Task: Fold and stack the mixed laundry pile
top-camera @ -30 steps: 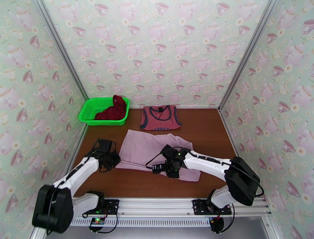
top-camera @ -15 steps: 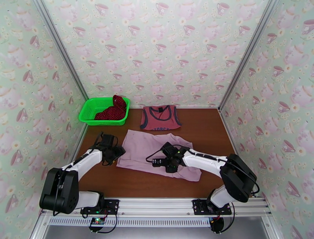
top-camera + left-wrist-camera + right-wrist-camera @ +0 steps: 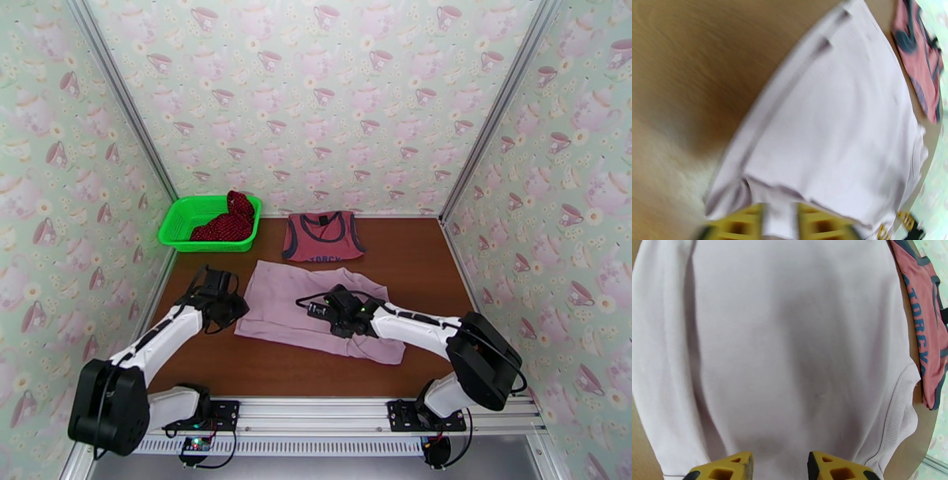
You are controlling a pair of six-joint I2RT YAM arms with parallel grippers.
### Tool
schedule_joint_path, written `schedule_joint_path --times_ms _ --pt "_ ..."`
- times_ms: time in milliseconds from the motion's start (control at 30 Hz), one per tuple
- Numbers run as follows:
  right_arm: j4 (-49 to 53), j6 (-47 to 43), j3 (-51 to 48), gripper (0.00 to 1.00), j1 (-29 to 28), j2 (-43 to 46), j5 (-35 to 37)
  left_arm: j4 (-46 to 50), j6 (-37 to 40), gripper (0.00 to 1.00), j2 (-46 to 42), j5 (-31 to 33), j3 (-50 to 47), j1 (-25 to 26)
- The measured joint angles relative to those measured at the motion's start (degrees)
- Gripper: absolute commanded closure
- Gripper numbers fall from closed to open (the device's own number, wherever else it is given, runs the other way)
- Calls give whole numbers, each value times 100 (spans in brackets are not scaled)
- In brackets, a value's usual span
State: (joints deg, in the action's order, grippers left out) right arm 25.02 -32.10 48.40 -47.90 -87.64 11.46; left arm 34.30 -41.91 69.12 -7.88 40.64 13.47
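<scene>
In the middle of the table [image 3: 411, 260]: that's where we've got the pale mauve-pink piece [image 3: 284, 304], spread mostly flat, just on the near side of the tank top [image 3: 322, 235].
Rest of the pile: the dotted cloth [image 3: 229, 221] sits bunched in the green basket [image 3: 178, 221] at the far left corner, well apart from the other two.
Long axis: the mauve piece runs left to right, its right end slanting a bit toward our bases.
Left gripper [image 3: 780, 217]: at the piece's left edge, jaws partway apart with no pinch of the hem between the yellow fingers [image 3: 738, 223].
Right gripper [image 3: 779, 459]: over the middle of the piece, jaws partway apart, nothing between them. We can't tell if it's touching the cloth.
What it turns on: the whole cloth stretches away to the right of our left jaws, so we reckon the fold means carrying that left edge along the long axis toward the right end.
Nearer arm: left owns the left edge. Right is closer to the middle and the right end, so it probably has to pin there or clear out.
</scene>
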Motion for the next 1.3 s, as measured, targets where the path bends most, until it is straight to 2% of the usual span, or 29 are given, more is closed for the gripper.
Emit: schedule_joint_path --times_ms 233,367,500,733,1033,1300 --pt "-76 227 -166 82 0 321 -28 684 184 100 -345 -63 -7 708" --pt "-103 308 -166 87 0 446 -79 841 258 100 -214 -61 -15 802" --pt "-116 363 -227 90 0 452 -146 837 369 100 295 -11 -15 804" --pt "-114 407 -240 92 0 452 -179 732 555 100 1368 114 240 804" --pt "-114 448 -315 92 0 450 -181 680 752 100 1788 328 1132 804" --pt "-116 490 -317 90 0 450 -170 450 938 100 2632 411 1296 767"
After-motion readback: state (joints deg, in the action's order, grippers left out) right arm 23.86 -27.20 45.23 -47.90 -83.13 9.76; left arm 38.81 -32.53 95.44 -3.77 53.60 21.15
